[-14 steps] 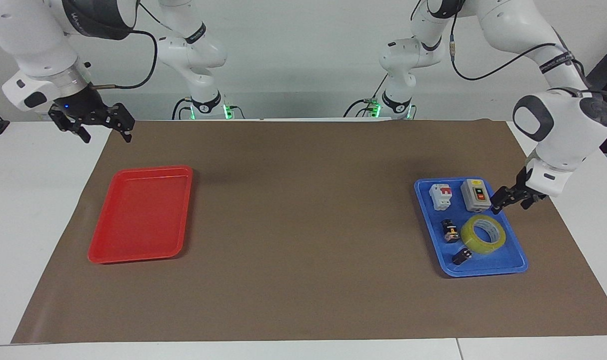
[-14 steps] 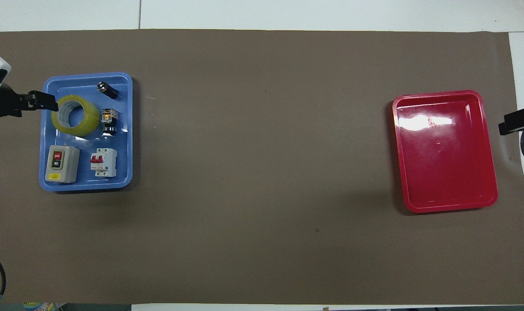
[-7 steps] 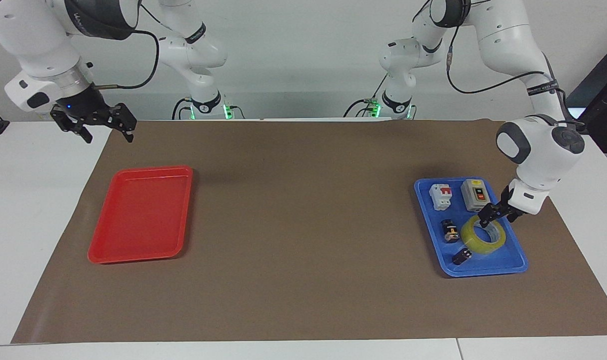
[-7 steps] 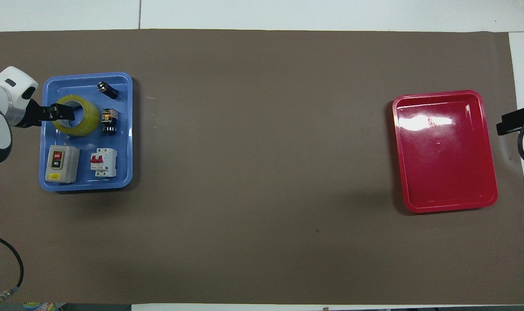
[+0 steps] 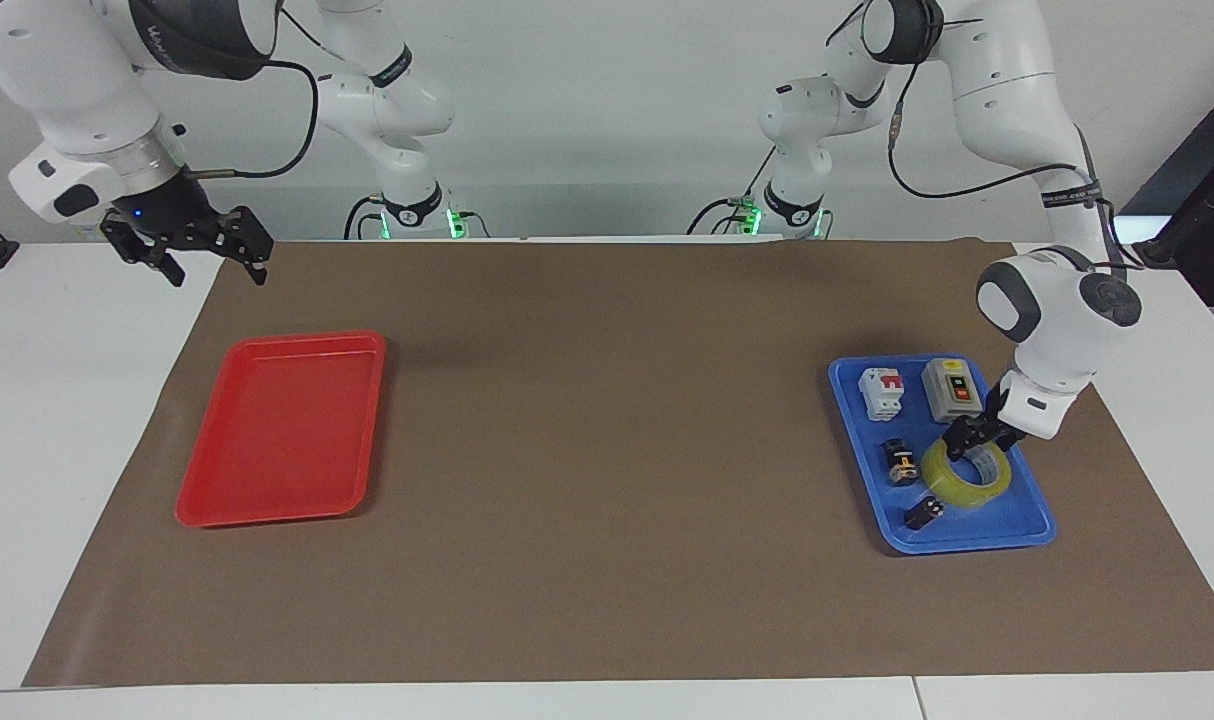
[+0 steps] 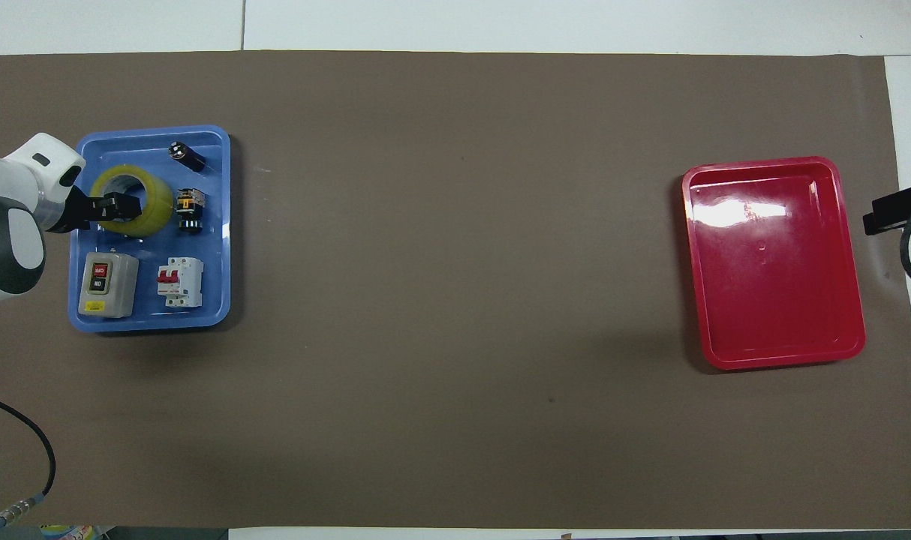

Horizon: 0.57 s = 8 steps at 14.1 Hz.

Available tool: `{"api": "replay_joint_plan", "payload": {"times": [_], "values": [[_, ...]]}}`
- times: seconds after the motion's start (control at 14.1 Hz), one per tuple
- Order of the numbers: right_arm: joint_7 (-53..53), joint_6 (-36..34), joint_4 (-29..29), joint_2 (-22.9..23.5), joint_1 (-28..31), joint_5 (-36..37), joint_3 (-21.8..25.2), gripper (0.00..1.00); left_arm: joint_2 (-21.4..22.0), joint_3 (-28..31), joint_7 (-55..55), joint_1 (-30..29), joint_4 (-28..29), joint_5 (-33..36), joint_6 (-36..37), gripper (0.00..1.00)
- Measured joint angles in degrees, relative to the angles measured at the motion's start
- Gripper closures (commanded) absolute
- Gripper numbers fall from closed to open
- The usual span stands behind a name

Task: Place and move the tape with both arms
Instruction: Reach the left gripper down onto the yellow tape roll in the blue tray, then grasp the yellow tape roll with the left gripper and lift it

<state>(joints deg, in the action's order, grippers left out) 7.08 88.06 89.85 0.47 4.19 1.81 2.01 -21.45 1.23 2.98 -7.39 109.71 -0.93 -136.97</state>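
Brown paper covers the table; left gripper (image 5: 970, 437) straddles the light, stiff, slick tape's (image 5: 968, 478) wall, closure unclear, while right gripper (image 5: 189, 243) waits, fingers spread.

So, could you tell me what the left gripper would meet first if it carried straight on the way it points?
Most likely the tape itself. The left gripper points down at the roll's wall nearer the robots, in the blue tray. Whether it already touches cannot be told.
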Motion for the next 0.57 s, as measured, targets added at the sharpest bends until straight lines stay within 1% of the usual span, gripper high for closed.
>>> {"api": "replay_joint_plan", "payload": {"times": [0.36, 0.57], "values": [[0.0, -0.22, 0.01, 0.0, 0.23, 0.0, 0.1, 0.0, 0.57, -0.04, -1.32, -0.04, 0.23, 0.01, -0.42, 1.0], [0.0, -0.25, 0.02, 0.0, 0.23, 0.0, 0.06, 0.0, 3.56, -0.05, -1.39, -0.05, 0.11, 0.0, 2.09, 1.0]]}}
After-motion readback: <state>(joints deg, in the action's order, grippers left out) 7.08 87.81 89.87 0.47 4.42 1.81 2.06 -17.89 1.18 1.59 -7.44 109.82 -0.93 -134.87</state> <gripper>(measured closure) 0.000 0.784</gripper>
